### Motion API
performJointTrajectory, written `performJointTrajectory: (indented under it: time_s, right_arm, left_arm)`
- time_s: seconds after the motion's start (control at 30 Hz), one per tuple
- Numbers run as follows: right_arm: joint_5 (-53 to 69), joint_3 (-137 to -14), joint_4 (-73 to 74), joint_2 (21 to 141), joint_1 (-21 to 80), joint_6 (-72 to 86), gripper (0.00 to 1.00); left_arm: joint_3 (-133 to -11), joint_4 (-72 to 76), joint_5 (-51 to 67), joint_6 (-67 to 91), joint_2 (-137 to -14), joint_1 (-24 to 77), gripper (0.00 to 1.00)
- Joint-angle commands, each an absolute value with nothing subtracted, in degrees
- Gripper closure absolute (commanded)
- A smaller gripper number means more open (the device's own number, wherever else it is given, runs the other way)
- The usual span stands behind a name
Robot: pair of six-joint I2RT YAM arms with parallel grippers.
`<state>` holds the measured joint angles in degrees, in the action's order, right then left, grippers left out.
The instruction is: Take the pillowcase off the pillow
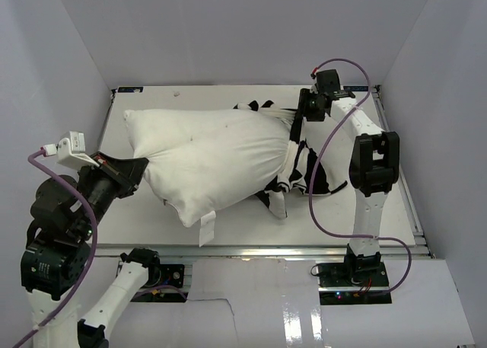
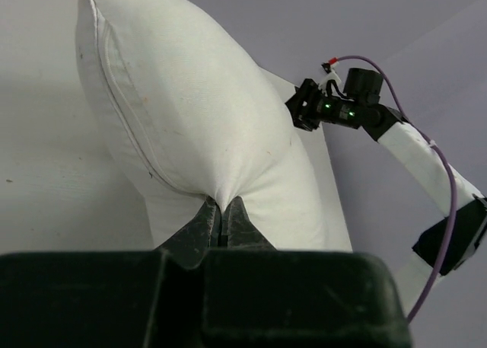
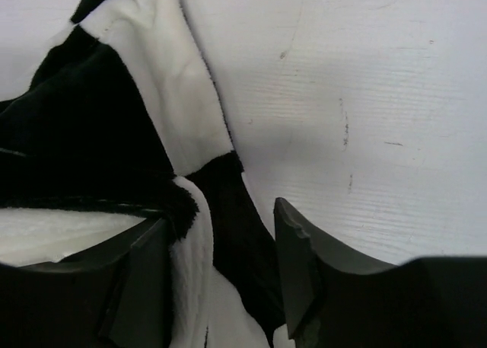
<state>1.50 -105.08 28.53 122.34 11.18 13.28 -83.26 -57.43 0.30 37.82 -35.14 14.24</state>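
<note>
White tabletop [image 1: 251,230] under me, pale walls on three sides. Right across the middle lies the pillow [image 1: 213,154], plump and plain white, slanting from the far left toward the near edge, its small tag [image 1: 207,228] hanging off the near corner. My left gripper [image 2: 222,218] is clamped tight on it. Both fingers are pressed together with a pinch of white fabric at the pillow's left end caught between them, and the cloth puckers up out of the tips.

Over on the right, the pillowcase [image 1: 300,169] is bunched in a black-and-white heap at the pillow's right end, and most of the pillow is bare. A gathered strand of it runs up to my right gripper [image 3: 217,215] at the far right of the table. From that wrist camera, my fingers stand apart. Checkered fabric lies between them, up against the finger on the left of that view, with bare table showing above the other one. Nothing is pinched there, as far as I can see.
</note>
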Motion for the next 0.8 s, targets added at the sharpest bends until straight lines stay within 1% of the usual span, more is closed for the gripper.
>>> performJointTrajectory:
  time_s: [0.0,0.03,0.07,0.1,0.13,0.17,0.2,0.23,0.3,0.4,0.43,0.53,0.7,0.73,0.77]
  right_arm:
    - [0.78,-103.01,19.87,121.83,2.81,10.82,0.44]
    - [4.62,-104.23,20.12,120.86,3.77,10.20,0.39]
    - [6.83,-104.85,21.43,118.59,4.65,9.50,0.28]
    - [9.29,-105.55,21.88,115.69,6.22,7.84,0.19]
    - [10.80,-105.56,22.41,115.66,6.76,7.13,0.18]
    - [12.46,-106.34,22.93,112.62,7.29,6.77,0.12]
    - [14.57,-106.00,23.20,109.11,7.90,6.51,0.10]
    - [14.50,-106.00,23.20,109.07,8.26,6.50,0.10]
    - [16.34,-105.47,24.51,104.43,8.70,6.42,0.08]
    - [19.67,-103.37,26.88,98.98,9.84,5.45,0.07]
    - [21.25,-101.62,26.89,95.48,9.93,5.10,0.07]
    - [28.11,-90.99,22.35,89.49,10.28,5.36,0.06]
    - [25.32,-76.41,20.05,76.31,11.94,5.80,0.06]
    - [24.36,-69.24,17.86,71.50,12.74,6.24,0.06]
    - [22.69,-65.60,16.80,69.11,13.79,6.50,0.06]
  left_arm:
    - [-81.94,-42.72,-12.66,35.68,-28.66,13.62,1.00]
    - [-78.87,-40.45,-11.87,36.55,-27.87,13.62,1.00]
    - [-72.92,-39.30,-10.82,37.17,-27.43,13.62,1.00]
    - [-70.08,-37.11,-8.29,38.48,-26.81,13.62,1.00]
    - [-67.61,-36.31,-7.30,39.02,-26.63,13.62,1.00]
    - [-65.50,-35.78,-6.60,39.63,-26.37,13.62,1.00]
    - [-61.56,-34.47,-5.20,40.25,-25.93,13.71,1.00]
    - [-59.78,-34.02,-5.01,40.51,-25.93,13.71,1.00]
    - [-55.65,-32.97,-5.10,40.96,-25.84,13.62,1.00]
    - [-53.53,-31.03,-4.40,41.13,-27.33,13.62,1.00]
    - [-53.44,-30.85,-3.70,41.22,-27.86,13.62,1.00]
    - [-53.44,-29.89,-1.94,41.40,-29.61,13.62,1.00]
    - [-54.40,-29.10,-0.79,41.83,-32.95,13.62,1.00]
    - [-54.49,-28.48,-0.44,42.10,-33.31,13.62,1.00]
    - [-54.58,-28.22,-0.09,42.36,-33.66,13.62,1.00]
